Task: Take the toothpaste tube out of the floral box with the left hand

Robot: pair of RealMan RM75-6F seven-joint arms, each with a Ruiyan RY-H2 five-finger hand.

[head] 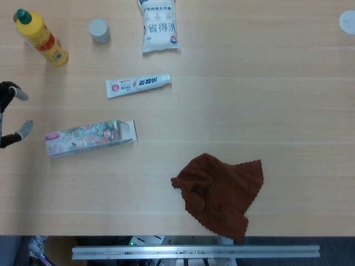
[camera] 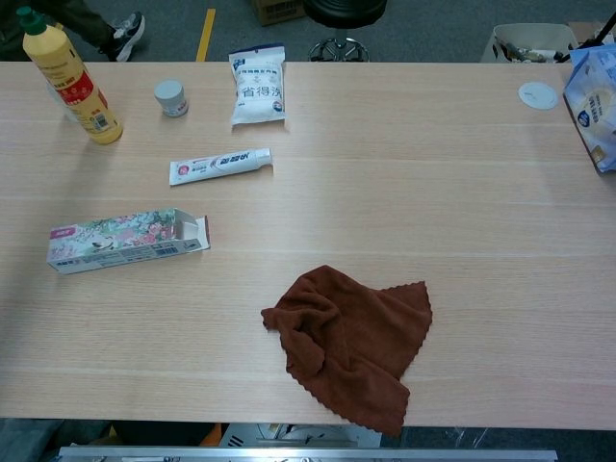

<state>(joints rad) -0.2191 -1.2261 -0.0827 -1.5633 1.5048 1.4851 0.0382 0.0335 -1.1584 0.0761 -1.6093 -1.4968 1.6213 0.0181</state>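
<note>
The white toothpaste tube (head: 138,85) (camera: 220,165) lies flat on the table, apart from and behind the floral box (head: 90,137) (camera: 125,241). The box lies on its side with the flap at its right end open. Only a few fingers of my left hand (head: 12,136) show at the far left edge of the head view, spread apart and holding nothing, a short way left of the box. The chest view shows no hand. My right hand is out of both views.
A yellow bottle (head: 40,36) (camera: 65,75) stands at the back left, with a small jar (head: 99,30) and a white pouch (head: 158,25) to its right. A crumpled brown cloth (head: 221,192) lies near the front. A blue bag (camera: 595,91) sits at the right edge.
</note>
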